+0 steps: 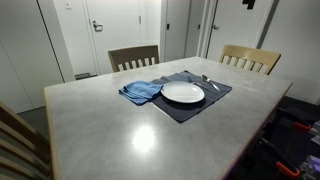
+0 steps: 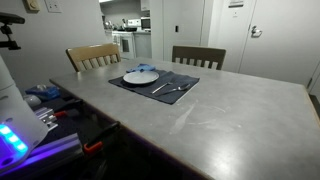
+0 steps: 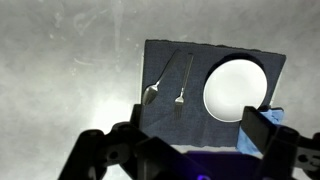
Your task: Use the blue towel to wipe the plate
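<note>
A white plate (image 1: 183,92) (image 2: 140,76) lies on a dark placemat (image 1: 196,108) on the grey table. The blue towel (image 1: 140,92) lies crumpled against the plate's edge, partly on the mat; in an exterior view it shows behind the plate (image 2: 146,68). In the wrist view the plate (image 3: 237,88) is below and ahead, and only a corner of the towel (image 3: 276,110) shows beside the right finger. My gripper (image 3: 198,130) is open and empty, high above the placemat's near edge. Only its fingertips show, at the top edge of one exterior view.
A spoon (image 3: 157,86) and a fork (image 3: 182,86) lie on the placemat (image 3: 200,115) beside the plate. Wooden chairs (image 1: 133,57) (image 1: 250,58) stand at the table's far side. The robot's base with tools and cables (image 2: 40,110) is at one table end.
</note>
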Motion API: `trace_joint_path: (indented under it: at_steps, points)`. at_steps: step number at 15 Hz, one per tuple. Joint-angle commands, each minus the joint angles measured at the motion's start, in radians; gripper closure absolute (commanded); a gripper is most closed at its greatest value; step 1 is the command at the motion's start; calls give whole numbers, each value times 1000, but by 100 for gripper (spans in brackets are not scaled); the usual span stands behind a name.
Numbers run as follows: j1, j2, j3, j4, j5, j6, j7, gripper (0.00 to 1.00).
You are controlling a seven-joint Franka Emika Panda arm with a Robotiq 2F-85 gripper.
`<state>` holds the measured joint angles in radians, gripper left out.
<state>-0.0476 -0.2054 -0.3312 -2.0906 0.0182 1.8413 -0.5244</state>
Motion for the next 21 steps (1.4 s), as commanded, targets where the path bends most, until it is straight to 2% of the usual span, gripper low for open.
trace_joint_path:
  at_steps: [1, 4, 10, 11, 12, 21]
  points:
    - [-26, 5, 56, -1, 1, 42, 33, 0]
    - [-10, 26, 102, 26, 4, 76, 83, 0]
    - [21, 99, 227, 163, -73, 52, 193, 0]
    - [24, 111, 235, 182, -79, 51, 174, 0]
    - [14, 56, 229, 118, -53, 61, 183, 0]
    - [44, 139, 274, 185, -82, 97, 130, 0]
